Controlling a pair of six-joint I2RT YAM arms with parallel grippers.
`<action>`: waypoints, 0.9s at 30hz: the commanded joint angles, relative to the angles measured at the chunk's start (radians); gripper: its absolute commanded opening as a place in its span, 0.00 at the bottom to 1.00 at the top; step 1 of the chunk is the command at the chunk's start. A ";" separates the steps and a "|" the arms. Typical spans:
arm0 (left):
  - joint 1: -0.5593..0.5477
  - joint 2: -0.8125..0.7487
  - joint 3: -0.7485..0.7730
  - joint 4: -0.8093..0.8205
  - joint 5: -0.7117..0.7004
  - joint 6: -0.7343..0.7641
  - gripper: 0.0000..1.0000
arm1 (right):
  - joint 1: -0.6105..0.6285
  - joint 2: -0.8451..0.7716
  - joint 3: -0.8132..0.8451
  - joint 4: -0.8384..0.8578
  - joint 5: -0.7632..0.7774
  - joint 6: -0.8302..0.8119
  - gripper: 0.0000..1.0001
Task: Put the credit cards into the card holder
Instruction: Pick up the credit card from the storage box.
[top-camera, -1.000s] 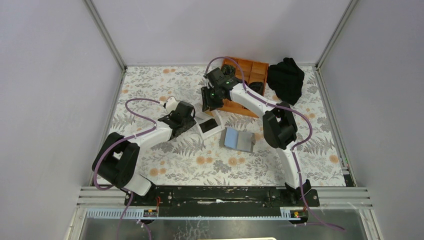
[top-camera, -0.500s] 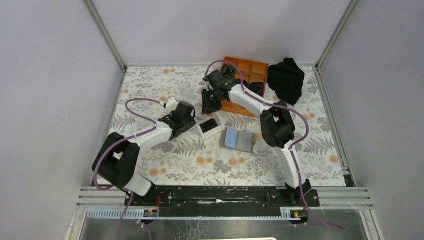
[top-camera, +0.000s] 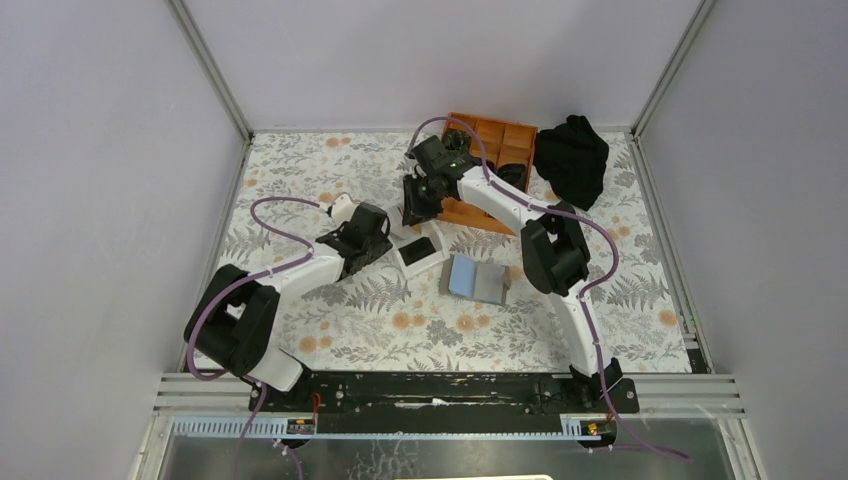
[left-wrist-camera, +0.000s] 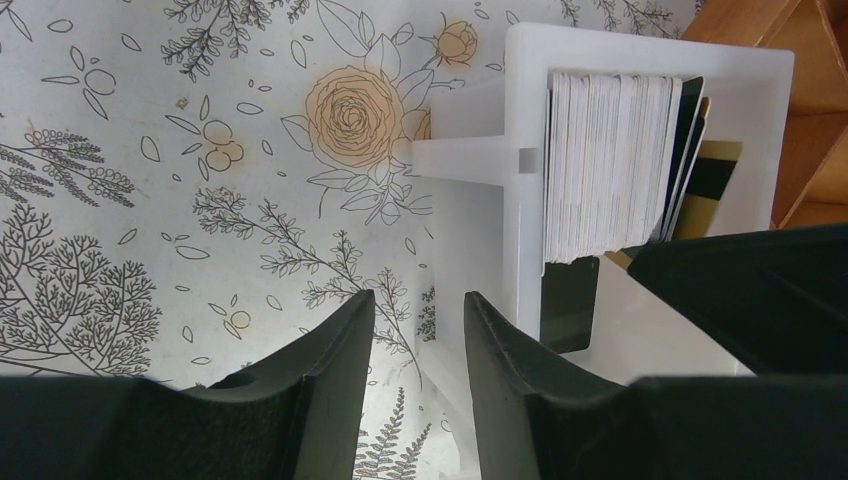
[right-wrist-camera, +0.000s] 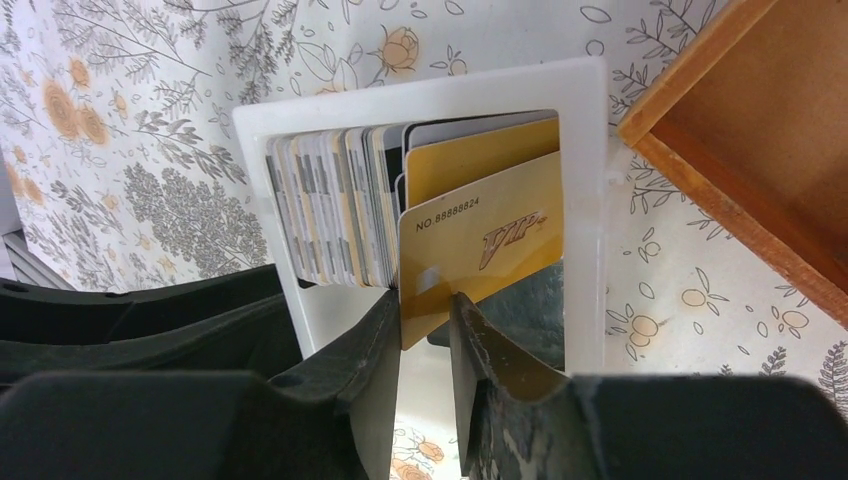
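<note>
The card holder (top-camera: 477, 280) lies open on the table, grey with a pale blue inside, right of both grippers. A white two-compartment box (right-wrist-camera: 420, 90) holds a stack of credit cards (left-wrist-camera: 600, 170) on edge. My right gripper (right-wrist-camera: 425, 300) reaches into the box and is closing on the lower corner of a tan-gold VIP card (right-wrist-camera: 480, 240), which tilts out of the stack. A dark card (left-wrist-camera: 568, 305) lies flat in the box's other compartment. My left gripper (left-wrist-camera: 415, 300) is open and empty at the box's left wall. In the top view the right gripper (top-camera: 418, 205) is over the box and the left gripper (top-camera: 385, 240) is beside it.
An orange gridded tray (top-camera: 490, 160) stands just behind the white box (top-camera: 398, 235), close to my right wrist. A black cloth (top-camera: 572, 155) lies at the back right. Frame walls border the floral table.
My right gripper has shifted slightly over the white box. The left arm and the card holder have not moved.
</note>
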 joint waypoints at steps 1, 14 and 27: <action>0.004 -0.006 -0.014 0.067 0.015 -0.003 0.46 | 0.007 -0.041 0.070 0.007 -0.046 0.016 0.30; 0.004 -0.005 -0.013 0.068 0.020 -0.006 0.46 | 0.007 -0.069 0.057 -0.006 -0.002 -0.006 0.25; 0.005 -0.015 -0.013 0.065 0.024 -0.006 0.46 | 0.008 -0.099 0.081 -0.101 0.148 -0.092 0.22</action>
